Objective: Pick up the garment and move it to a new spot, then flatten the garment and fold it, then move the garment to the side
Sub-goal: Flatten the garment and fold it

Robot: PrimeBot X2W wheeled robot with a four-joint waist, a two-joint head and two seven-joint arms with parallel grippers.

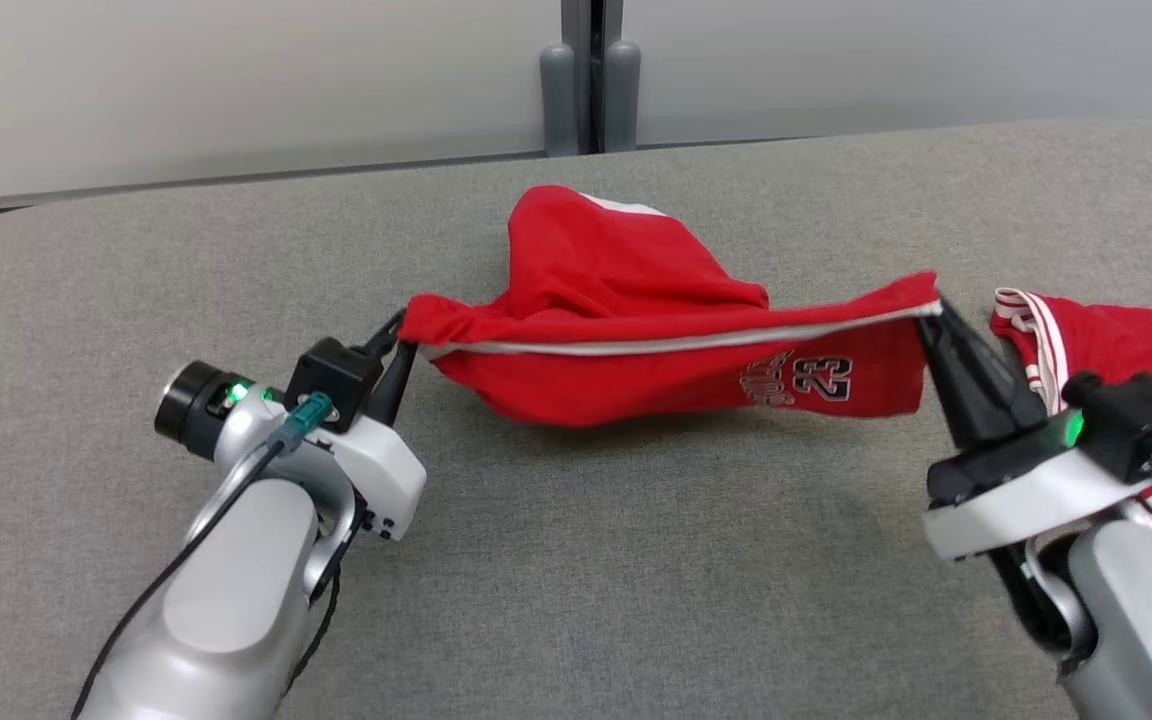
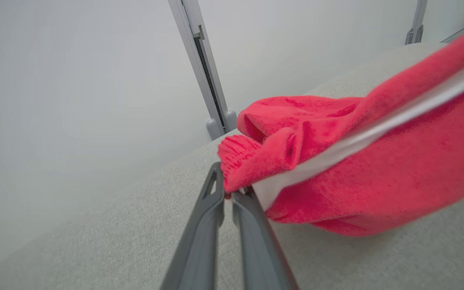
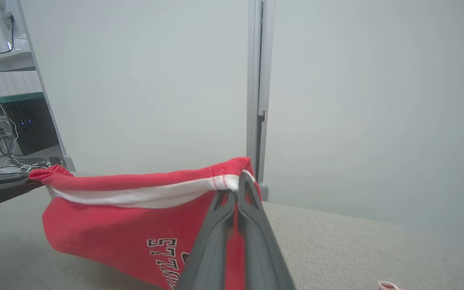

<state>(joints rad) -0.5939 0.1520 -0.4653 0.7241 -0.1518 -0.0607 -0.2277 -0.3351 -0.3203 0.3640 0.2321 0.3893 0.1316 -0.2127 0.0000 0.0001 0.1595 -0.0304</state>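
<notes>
Jaws of the left gripper (image 1: 404, 348) are pinched shut on the bunched left corner of the garment (image 1: 626, 300), a pair of red shorts with a white trim (image 1: 676, 345) along the held edge. From that pinch the cloth runs rightward. Its long axis lies across the table (image 1: 576, 560) from one gripper to the other, with the held edge raised and nearly straight. The body sags below it, the printed 23 toward the right. The far part mounds up and seems to rest on the table; whether the sagging front touches the surface I cannot tell. At the right end the right gripper (image 1: 936, 318) is likewise clamped on the corner of the trim. Each arm holds its own end, so neither is the nearer one. Just beyond the right gripper a second red piece (image 1: 1126, 340) with white stripes lies on the table, close to the held corner. In my judgement the shorts are lifted for the carry to a new spot, and the set-down should keep clear of that piece on the right.
</notes>
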